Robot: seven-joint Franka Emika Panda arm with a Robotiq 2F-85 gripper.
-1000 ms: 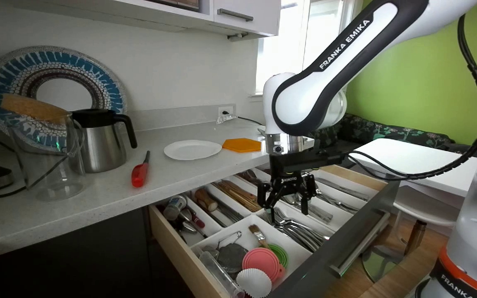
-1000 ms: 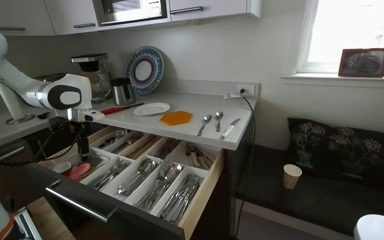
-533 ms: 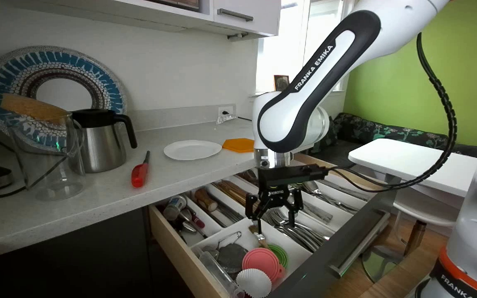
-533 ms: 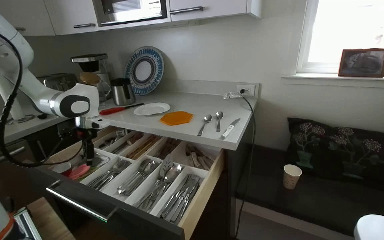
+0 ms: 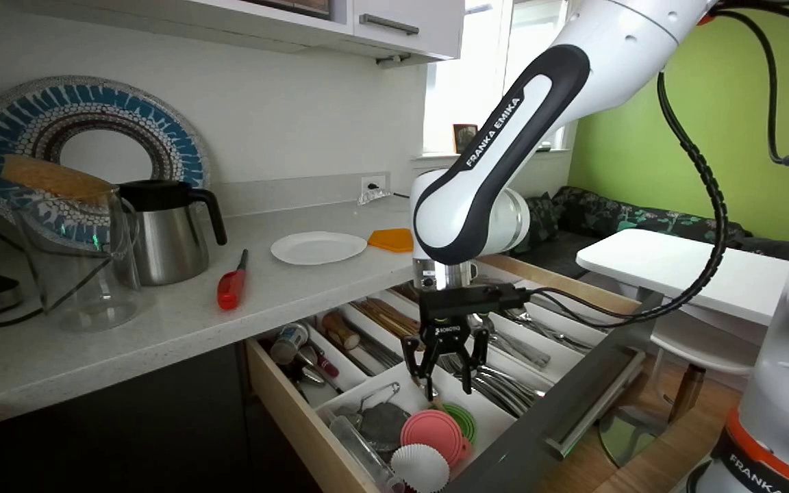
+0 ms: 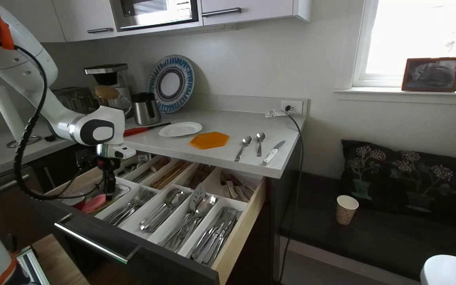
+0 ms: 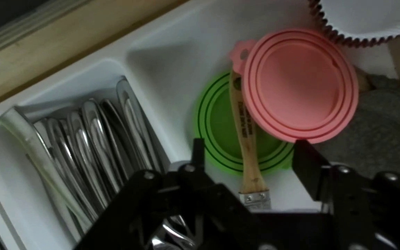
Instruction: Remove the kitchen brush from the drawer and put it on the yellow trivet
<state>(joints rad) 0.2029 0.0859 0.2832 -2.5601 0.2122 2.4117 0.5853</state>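
The kitchen brush (image 7: 248, 139) has a flat wooden handle and a metal band. In the wrist view it lies on a green lid, with a pink lid over part of its handle end. Its bristles are hidden behind the gripper there. In an exterior view the gripper covers most of it. My gripper (image 5: 448, 392) is partly open and empty above the front compartment of the drawer (image 5: 538, 431). In the wrist view its fingers (image 7: 249, 142) stand apart, one on each side of the handle. The yellow trivet (image 6: 209, 140) lies flat on the counter, also visible in an exterior view (image 5: 390, 239).
The pink lid (image 7: 299, 86) and green lid (image 7: 217, 132) lie by the brush. A divider separates it from silver cutlery (image 7: 89, 149). A white plate (image 6: 180, 129) lies beside the trivet. Spoons (image 6: 244, 147) and a knife (image 6: 274, 152) lie on the counter, whose edge overhangs the drawer's back.
The gripper has moved down and to the left in an exterior view, and rightward in an exterior view from elsewhere, to over the brush. It has partly closed. The brush and trivet have not moved.
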